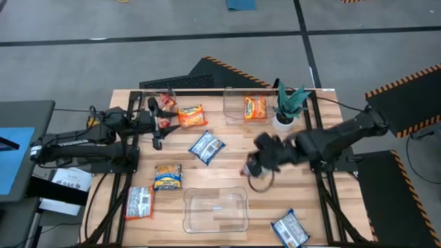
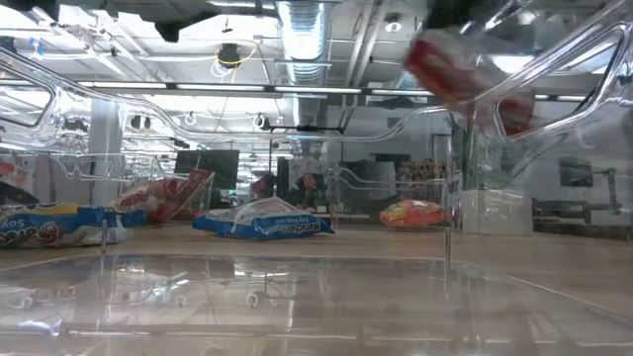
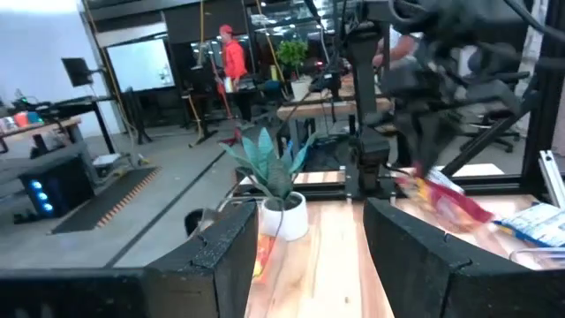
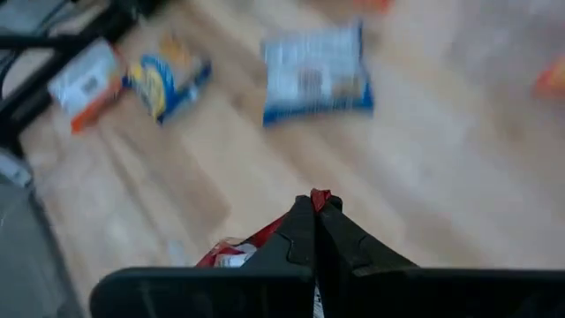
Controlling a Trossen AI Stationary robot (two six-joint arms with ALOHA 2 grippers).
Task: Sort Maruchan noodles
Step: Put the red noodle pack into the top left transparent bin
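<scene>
My right gripper point(image 1: 253, 167) hovers over the table's middle, above the far edge of the near clear bin, shut on a red-and-silver noodle packet point(image 2: 455, 74). My left gripper point(image 1: 161, 124) waits open at the far left, its fingers point(image 3: 216, 256) level and pointing toward the table's right. Beside it lie an orange packet point(image 1: 192, 116) and a red one point(image 1: 167, 103). A blue packet point(image 1: 207, 147), a blue-and-yellow one point(image 1: 167, 176), a red-and-silver one point(image 1: 140, 202) and another blue one point(image 1: 290, 229) lie flat on the table. An orange packet point(image 1: 255, 108) sits in the far bin. My right gripper pinches the red-and-silver packet by an edge point(image 4: 320, 198) between its two shut fingers, coming from above and slanting down. The packet is lifted clear of the table and hangs below the fingers, its body point(image 4: 228, 254) showing beneath them.
A clear bin point(image 1: 215, 220) stands at the near middle and another point(image 1: 234, 103) at the far middle. A potted green plant point(image 1: 286, 107) stands to the right of the far bin. Black frame rails run along the table's left and right sides.
</scene>
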